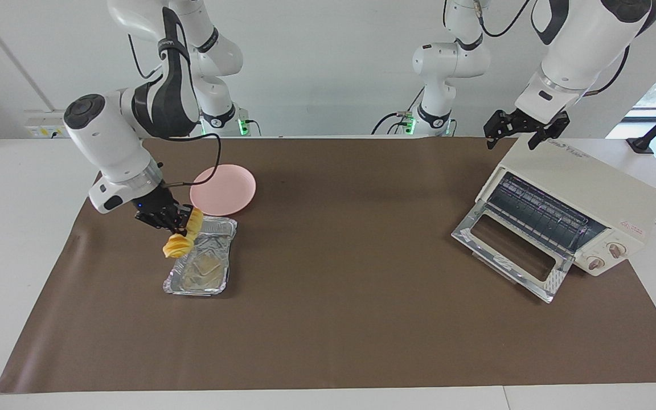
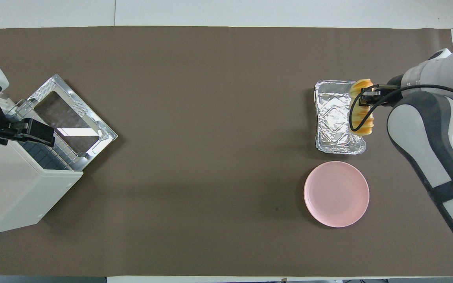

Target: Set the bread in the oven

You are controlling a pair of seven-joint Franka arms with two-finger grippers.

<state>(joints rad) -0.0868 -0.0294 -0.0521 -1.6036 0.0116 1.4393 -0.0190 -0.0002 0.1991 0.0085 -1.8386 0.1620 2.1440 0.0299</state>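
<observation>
The yellow-orange ridged bread (image 1: pixel 181 241) (image 2: pixel 362 107) hangs over the edge of the foil tray (image 1: pixel 203 266) (image 2: pixel 338 118), and my right gripper (image 1: pixel 175 223) (image 2: pixel 366 98) is shut on its middle. The cream-white oven (image 1: pixel 575 208) (image 2: pixel 18 184) stands at the left arm's end of the table. Its glass door (image 1: pixel 510 250) (image 2: pixel 73 114) lies dropped open and the wire rack shows inside. Above the oven's top hangs my left gripper (image 1: pixel 524 132) (image 2: pixel 26 131), open and holding nothing.
A round pink plate (image 1: pixel 224 189) (image 2: pixel 336 193) sits beside the foil tray, nearer to the robots. A brown mat (image 1: pixel 333 273) covers the table between the tray and the oven.
</observation>
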